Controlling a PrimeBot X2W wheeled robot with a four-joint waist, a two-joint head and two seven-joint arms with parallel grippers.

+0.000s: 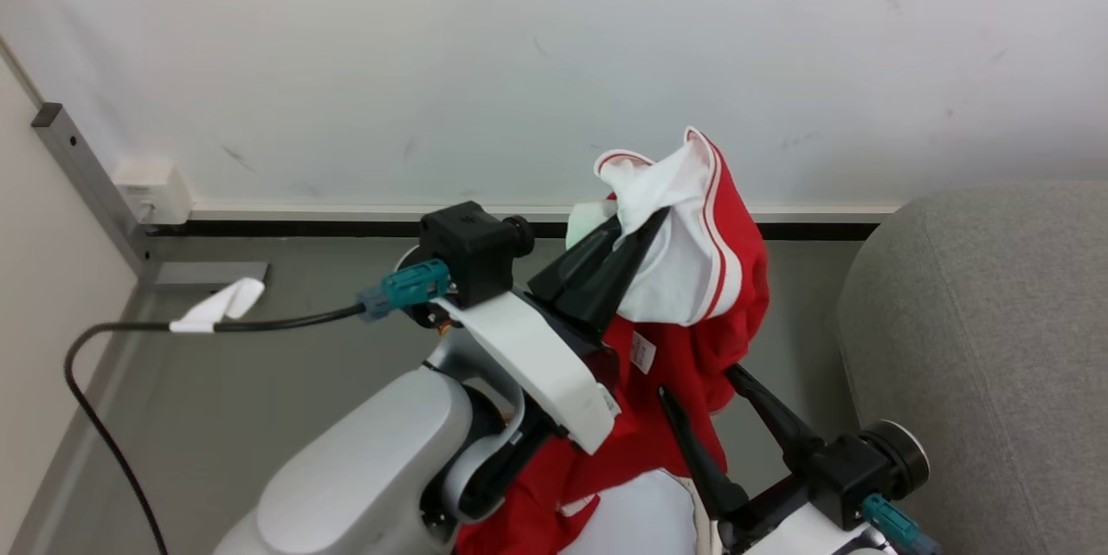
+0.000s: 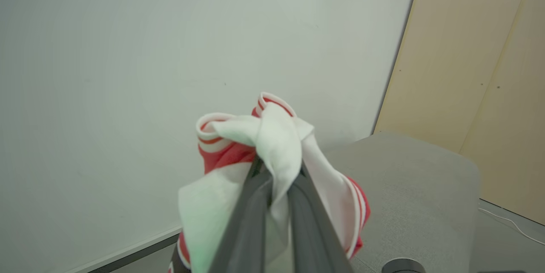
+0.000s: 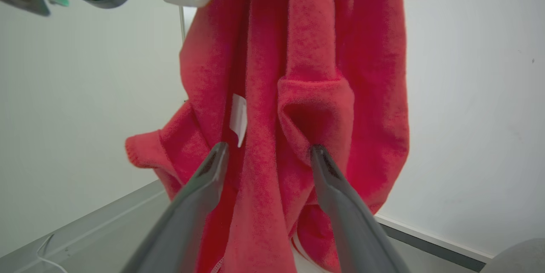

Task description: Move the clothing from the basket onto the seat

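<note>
**Left end effector** [image 1: 642, 219] [image 2: 279, 166]: raised. Its fingers are pressed almost together, pinching a white fold of the clothing [image 1: 736, 278] [image 2: 276, 136] [image 3: 315, 73]. White panel and red-white striped trim bunch up just past its fingertips. The red body of the garment hangs down from the pinch, below the fingers.

**Right end effector** [image 1: 699, 382] [image 3: 269, 147]: lower than the left one, with fingers pointing upward and spread wide. Hanging red fabric falls between the two fingers. In the right wrist view one fingertip touches a pouch-like fold and the other lies just beside a seam. The fingers are not pressed onto the cloth.

**Clothing**: red with white panels, suspended from the left end effector and draped down past the right end effector. A small white label [image 1: 642, 353] [image 3: 238, 117] sits on the red cloth just above the right end effector's tips.

**Seat** [image 1: 978, 347] [image 2: 417, 188]: light grey with a rounded edge. It stands to the right of both end effectors and apart from the clothing. In the left wrist view it lies beyond and to the right of the fingertips.

**Surroundings**:
- A pale wall [image 1: 519, 61] is beyond both end effectors.
- The grey-green floor [image 1: 260, 382] is beneath them.
- A black cable [image 1: 286, 321] trails leftward from the left wrist.
- A beige panel [image 2: 481, 73] stands beyond the seat.
</note>
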